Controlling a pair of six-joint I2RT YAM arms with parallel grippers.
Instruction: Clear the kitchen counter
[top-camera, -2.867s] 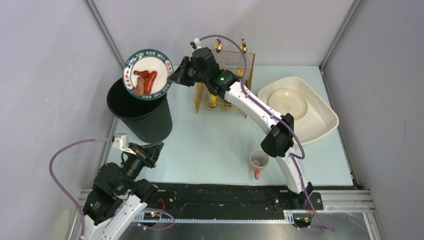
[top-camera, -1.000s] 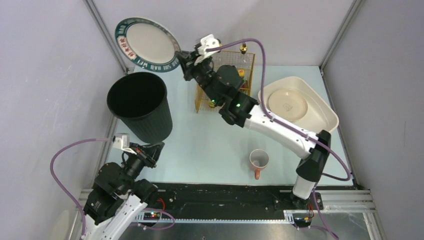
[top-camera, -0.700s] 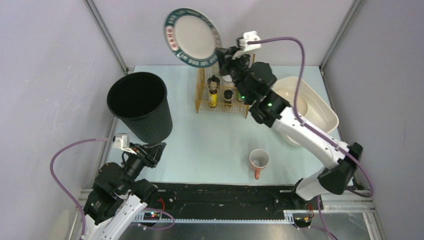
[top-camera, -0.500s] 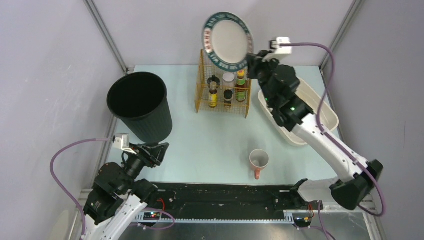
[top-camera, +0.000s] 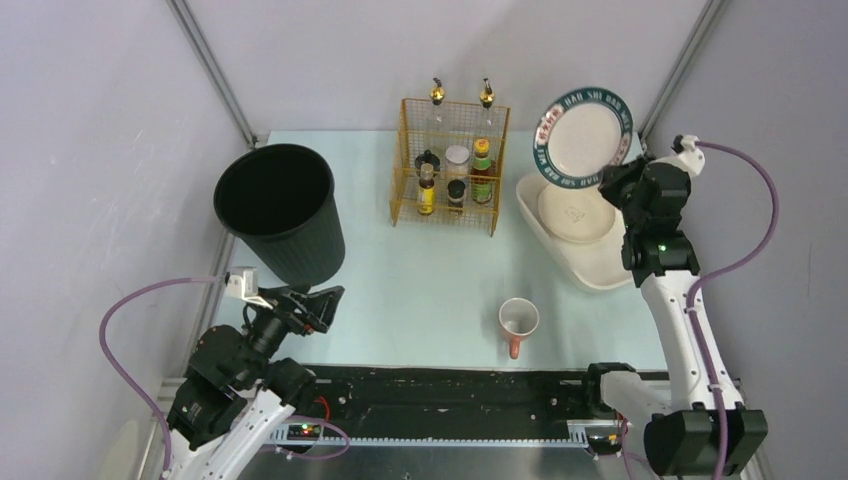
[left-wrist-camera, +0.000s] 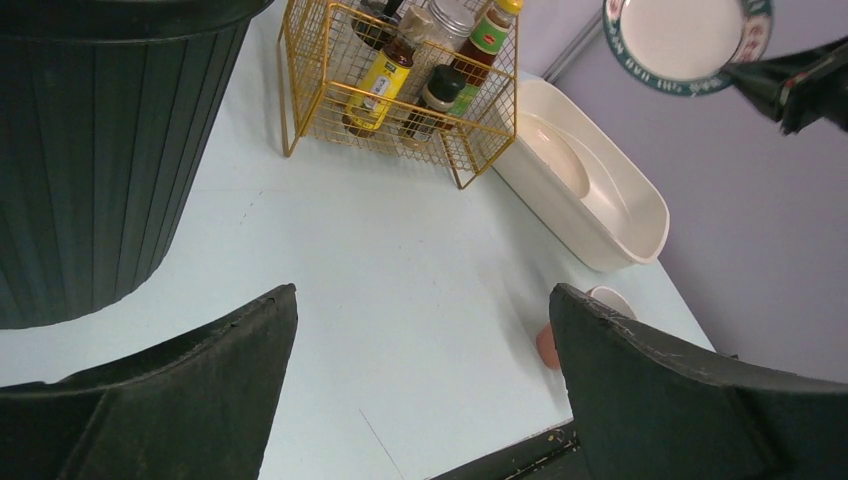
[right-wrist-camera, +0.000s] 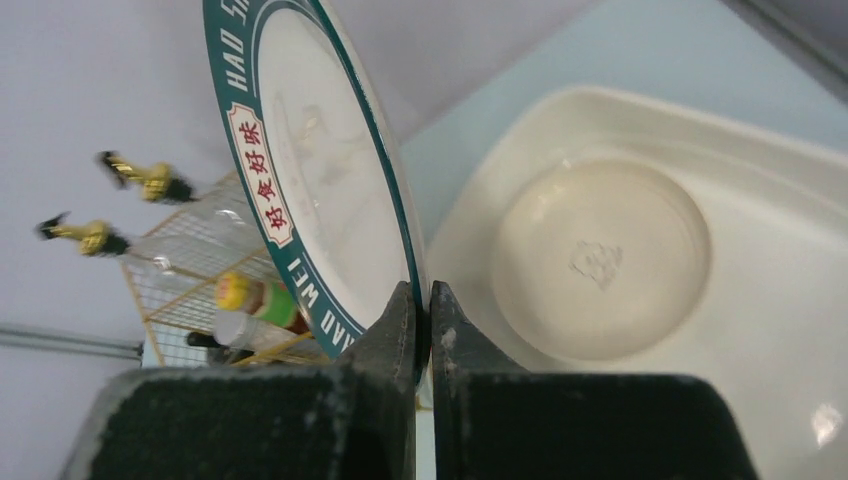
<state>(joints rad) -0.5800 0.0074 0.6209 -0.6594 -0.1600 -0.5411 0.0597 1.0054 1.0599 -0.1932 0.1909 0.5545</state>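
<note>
At two o'clock over the kitchen counter (top-camera: 420, 280), right gripper (right-wrist-camera: 420, 300) pinches the green-rimmed plate (top-camera: 584, 137) by its edge: stiff, glazed, probably slippery, breakable; left gripper (left-wrist-camera: 422, 300) gapes empty.

Left arm (top-camera: 235, 365) folded low at the near left corner, wrist aimed toward the far right. The left gripper (top-camera: 322, 300) has its jaws spread wide, with nothing between them. Right arm (top-camera: 680, 320) rising from its base at the near right, forearm extended toward the far side. The right gripper (top-camera: 608, 180) has its jaws pressed together on the rim of a plate (top-camera: 583, 137), which it holds tilted on edge.
</note>
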